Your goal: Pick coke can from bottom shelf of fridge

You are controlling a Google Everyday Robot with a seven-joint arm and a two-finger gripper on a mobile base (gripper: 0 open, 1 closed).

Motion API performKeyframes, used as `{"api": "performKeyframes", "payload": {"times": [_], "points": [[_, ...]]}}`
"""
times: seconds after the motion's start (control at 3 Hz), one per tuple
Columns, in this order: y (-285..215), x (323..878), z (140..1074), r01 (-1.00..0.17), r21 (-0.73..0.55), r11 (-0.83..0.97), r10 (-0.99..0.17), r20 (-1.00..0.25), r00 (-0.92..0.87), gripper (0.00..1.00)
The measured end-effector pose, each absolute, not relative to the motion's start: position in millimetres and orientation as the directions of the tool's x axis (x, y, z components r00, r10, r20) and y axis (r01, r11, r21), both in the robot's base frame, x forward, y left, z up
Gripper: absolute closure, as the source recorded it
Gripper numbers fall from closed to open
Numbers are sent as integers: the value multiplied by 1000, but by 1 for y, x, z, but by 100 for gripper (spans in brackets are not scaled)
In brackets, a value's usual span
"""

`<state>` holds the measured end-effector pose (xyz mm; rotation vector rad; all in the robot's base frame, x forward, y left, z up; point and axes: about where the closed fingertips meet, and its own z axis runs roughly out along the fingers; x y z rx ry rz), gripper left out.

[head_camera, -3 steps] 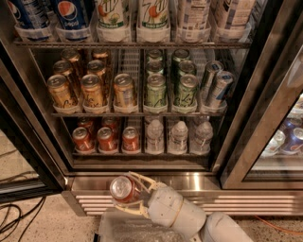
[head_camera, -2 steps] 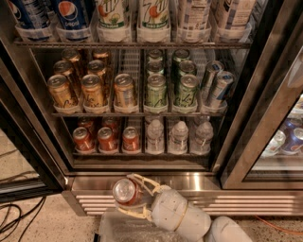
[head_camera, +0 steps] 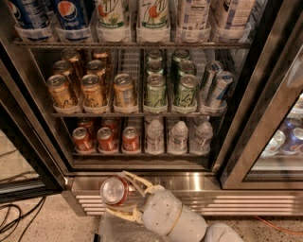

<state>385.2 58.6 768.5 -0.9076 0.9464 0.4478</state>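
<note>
- The hand (head_camera: 116,193) sits low at the bottom centre of the camera view, in front of the ribbed steel base of the fridge (head_camera: 199,183) and below the open shelves.
- Its two pale fingers (head_camera: 137,181) are closed around a coke can (head_camera: 112,189), one above it and one below.
- The held coke can lies tilted with its silver top towards the camera and its red side showing between the fingers; it is outside the fridge, clear of the racks.
- The bottom shelf (head_camera: 142,154) carries three red cans (head_camera: 107,140) upright in a row at the front left, with more red cans behind them.
- To the right on the same shelf stand three clear bottles (head_camera: 178,137), side by side.
- The rack above holds gold-orange cans (head_camera: 92,90) on the left, green cans (head_camera: 155,90) in the middle and slim silver-blue cans (head_camera: 215,87) leaning at the right.
- The top rack shows Pepsi bottles (head_camera: 71,14) at the left and 7UP bottles (head_camera: 154,13) beside them.
- A closed glass door (head_camera: 284,118) at the right has more cans behind it.
- Dark cables (head_camera: 14,222) lie on the speckled floor at the lower left.
</note>
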Motion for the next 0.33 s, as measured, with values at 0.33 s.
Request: {"api": "performKeyframes", "payload": {"times": [0.33], "points": [[58,386,769,-680,-463,569,-50,-845,533,100]]}}
